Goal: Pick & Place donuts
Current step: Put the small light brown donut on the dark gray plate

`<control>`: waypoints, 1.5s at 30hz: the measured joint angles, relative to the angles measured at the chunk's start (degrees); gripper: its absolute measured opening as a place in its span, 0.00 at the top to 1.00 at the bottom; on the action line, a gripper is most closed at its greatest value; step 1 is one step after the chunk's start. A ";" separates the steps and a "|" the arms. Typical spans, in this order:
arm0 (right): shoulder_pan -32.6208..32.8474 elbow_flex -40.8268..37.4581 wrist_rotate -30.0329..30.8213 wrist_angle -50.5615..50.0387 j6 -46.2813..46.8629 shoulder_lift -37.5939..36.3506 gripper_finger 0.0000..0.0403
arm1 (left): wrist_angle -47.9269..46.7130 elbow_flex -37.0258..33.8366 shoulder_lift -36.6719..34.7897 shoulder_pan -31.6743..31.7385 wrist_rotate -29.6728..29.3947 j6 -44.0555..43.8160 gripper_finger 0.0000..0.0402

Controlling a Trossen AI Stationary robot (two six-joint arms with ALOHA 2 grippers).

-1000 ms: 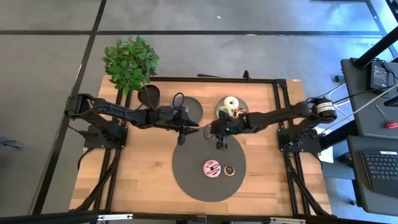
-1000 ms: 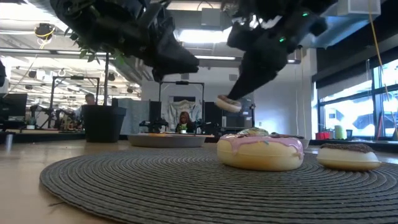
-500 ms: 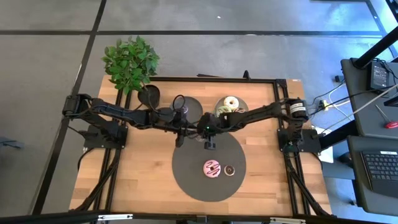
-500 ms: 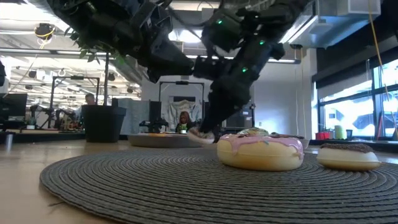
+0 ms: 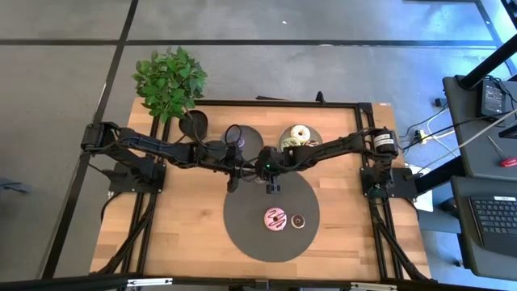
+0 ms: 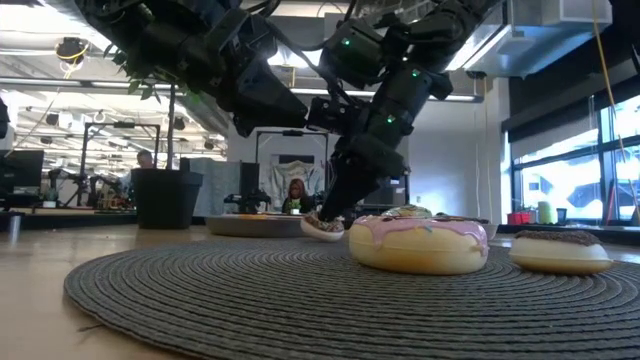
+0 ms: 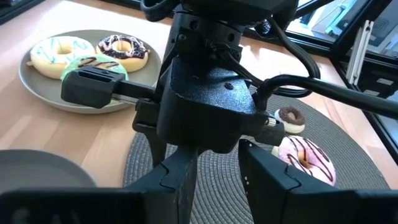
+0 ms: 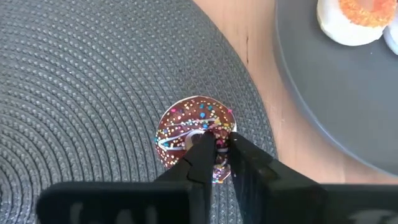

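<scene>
Gripping a sprinkled chocolate donut, the right pincer lowers it onto the dark mat's edge.

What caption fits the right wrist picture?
Right gripper lowers a sprinkled chocolate donut onto the woven mat.

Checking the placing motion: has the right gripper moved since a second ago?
Yes. The right gripper, shut on a sprinkled donut, went left and down toward the mat.
</scene>
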 joint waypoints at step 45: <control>8.11 -34.88 12.50 13.76 17.79 -45.76 0.67 | 12.10 -1.13 6.71 -0.40 -2.02 7.05 0.71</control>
